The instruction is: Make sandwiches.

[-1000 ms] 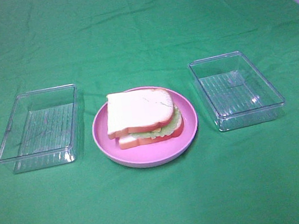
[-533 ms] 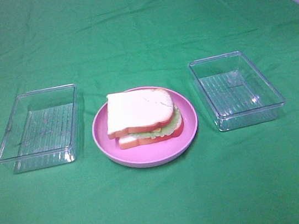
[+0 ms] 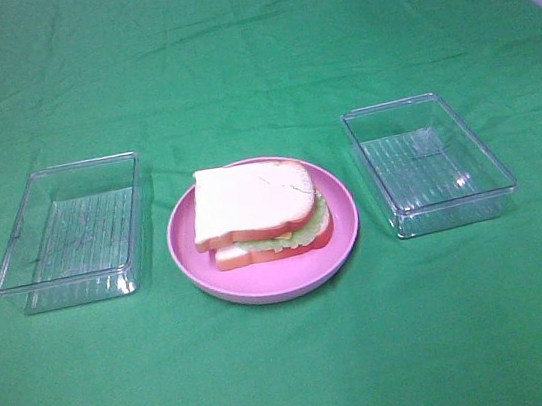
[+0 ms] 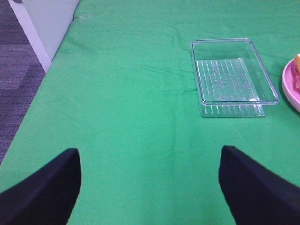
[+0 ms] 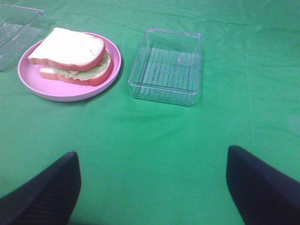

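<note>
The sandwich [image 3: 261, 216] sits assembled on the round pink plate [image 3: 342, 243] at the middle of the desk [image 3: 249, 44], which is draped in a green cloth: 2 white bread slices with orange-red crust, pale green lettuce [image 3: 310, 228] peeking out between them on the right side. A clear plastic box [image 3: 73, 233] stands left of the plate and another clear box [image 3: 429, 163] stands right of it, each near the plate but apart from it. The left pincer [image 4: 150, 187] hangs released over bare cloth, its 2 dark fingers [image 4: 42, 192] spread wide, holding nothing. The right pincer [image 5: 152, 190] is likewise spread and holding nothing, short of the plate and the right box.
</note>
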Tool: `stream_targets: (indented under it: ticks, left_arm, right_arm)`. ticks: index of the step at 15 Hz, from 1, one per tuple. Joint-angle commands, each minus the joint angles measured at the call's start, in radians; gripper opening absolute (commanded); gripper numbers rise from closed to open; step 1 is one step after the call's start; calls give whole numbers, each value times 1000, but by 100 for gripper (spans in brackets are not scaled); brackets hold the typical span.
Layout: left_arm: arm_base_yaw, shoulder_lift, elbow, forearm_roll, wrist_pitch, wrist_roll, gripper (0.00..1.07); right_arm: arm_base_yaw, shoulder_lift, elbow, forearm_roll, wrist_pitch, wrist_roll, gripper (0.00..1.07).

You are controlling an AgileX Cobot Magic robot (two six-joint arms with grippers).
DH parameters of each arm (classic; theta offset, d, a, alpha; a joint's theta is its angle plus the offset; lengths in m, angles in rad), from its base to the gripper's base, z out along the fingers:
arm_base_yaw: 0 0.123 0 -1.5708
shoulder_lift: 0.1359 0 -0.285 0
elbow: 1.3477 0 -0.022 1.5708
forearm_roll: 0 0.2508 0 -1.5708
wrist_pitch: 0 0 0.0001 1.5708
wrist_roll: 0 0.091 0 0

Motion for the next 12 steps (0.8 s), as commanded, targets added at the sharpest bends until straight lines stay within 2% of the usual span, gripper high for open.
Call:
stream_targets:
  ticks: [1,12]
  left_arm:
    - [-4,-27,1,3,-4,-1,76]
    - [-4,-27,1,3,-4,-1,76]
  right_arm:
    - [-4,-15,2,2,-4,1,80]
    - [-4,-15,2,2,-4,1,80]
